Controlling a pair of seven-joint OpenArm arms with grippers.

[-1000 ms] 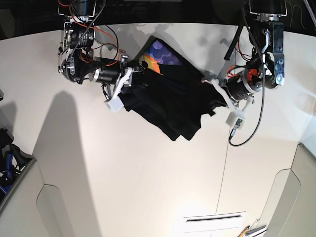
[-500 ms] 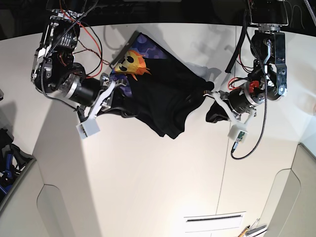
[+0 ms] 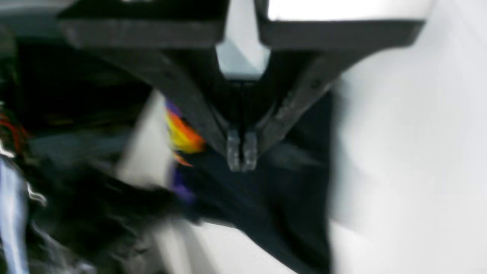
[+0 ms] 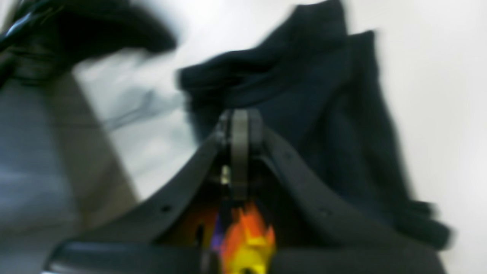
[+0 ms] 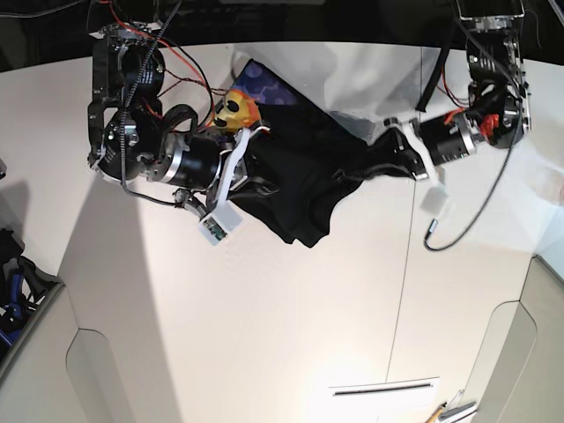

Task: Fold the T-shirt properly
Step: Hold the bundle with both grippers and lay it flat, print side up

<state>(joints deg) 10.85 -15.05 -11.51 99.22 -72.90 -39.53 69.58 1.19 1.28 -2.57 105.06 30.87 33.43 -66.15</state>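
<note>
The black T-shirt (image 5: 304, 181) lies bunched beneath my two grippers on the white table (image 5: 264, 317), its orange-yellow sun-face print (image 5: 236, 107) showing at the upper left. My right gripper (image 5: 250, 141), on the left of the base view, is shut and empty above the shirt; in the right wrist view its tips (image 4: 239, 123) are over black cloth (image 4: 323, 114). My left gripper (image 5: 394, 139) is shut and empty above the shirt; in the left wrist view its tips (image 3: 241, 152) are over dark cloth (image 3: 289, 198). Both wrist views are blurred.
A black cable (image 5: 458, 220) loops down from the left arm onto the table. Grey bins stand at the lower left (image 5: 35, 344) and lower right (image 5: 529, 352). A white slotted plate (image 5: 383, 394) lies near the front edge.
My right arm has swung back toward the centre, its wrist turned. My left gripper has moved up and back. The shirt lies as it did, with less print showing.
</note>
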